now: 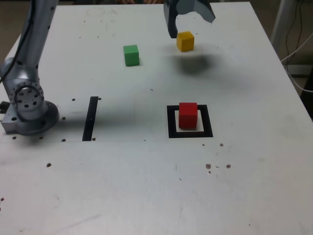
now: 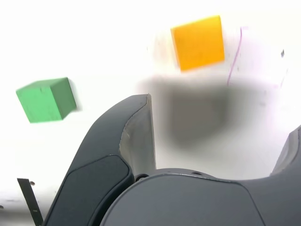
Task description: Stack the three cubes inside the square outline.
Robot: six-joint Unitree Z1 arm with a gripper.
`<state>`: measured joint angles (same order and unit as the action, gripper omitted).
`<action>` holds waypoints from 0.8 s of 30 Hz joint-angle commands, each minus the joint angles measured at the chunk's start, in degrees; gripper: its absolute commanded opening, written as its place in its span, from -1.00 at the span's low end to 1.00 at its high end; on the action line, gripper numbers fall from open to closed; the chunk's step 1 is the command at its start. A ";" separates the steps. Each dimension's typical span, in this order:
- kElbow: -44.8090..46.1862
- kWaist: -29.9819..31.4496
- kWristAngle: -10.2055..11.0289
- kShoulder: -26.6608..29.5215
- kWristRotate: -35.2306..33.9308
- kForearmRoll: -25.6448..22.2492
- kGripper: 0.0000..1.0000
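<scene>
Red cube [image 1: 188, 115] sits in the square outline [image 1: 171, 122]; jaws released, gripper [image 1: 190, 22] hovers over yellow cube [image 1: 185, 41] — next: descend, straddle, clench.

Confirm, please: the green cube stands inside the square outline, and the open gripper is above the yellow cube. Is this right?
Not quite. In the exterior view the red cube stands inside the square outline; the green cube sits on the bare table. The open gripper is indeed above the yellow cube.

The red cube [image 1: 188, 115] hides part of the square outline [image 1: 172, 122]. At twelve o'clock, the exterior view's edge cuts off the fingers [image 1: 171, 24].
</scene>
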<state>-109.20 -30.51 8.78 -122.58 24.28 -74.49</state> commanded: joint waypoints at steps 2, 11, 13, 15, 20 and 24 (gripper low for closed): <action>-3.15 -1.83 0.66 -2.66 0.81 -0.75 0.99; -9.50 -5.13 1.60 -7.88 2.18 -1.20 0.99; -10.66 -5.72 1.58 -9.22 2.18 -1.79 0.98; -11.72 -6.11 1.46 -10.61 2.18 -2.42 0.97; -12.78 -6.32 0.77 -12.87 2.18 -3.15 0.93; -12.55 -6.30 -0.43 -13.60 2.23 -3.19 0.88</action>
<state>-121.71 -36.76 8.59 -135.77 26.37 -77.59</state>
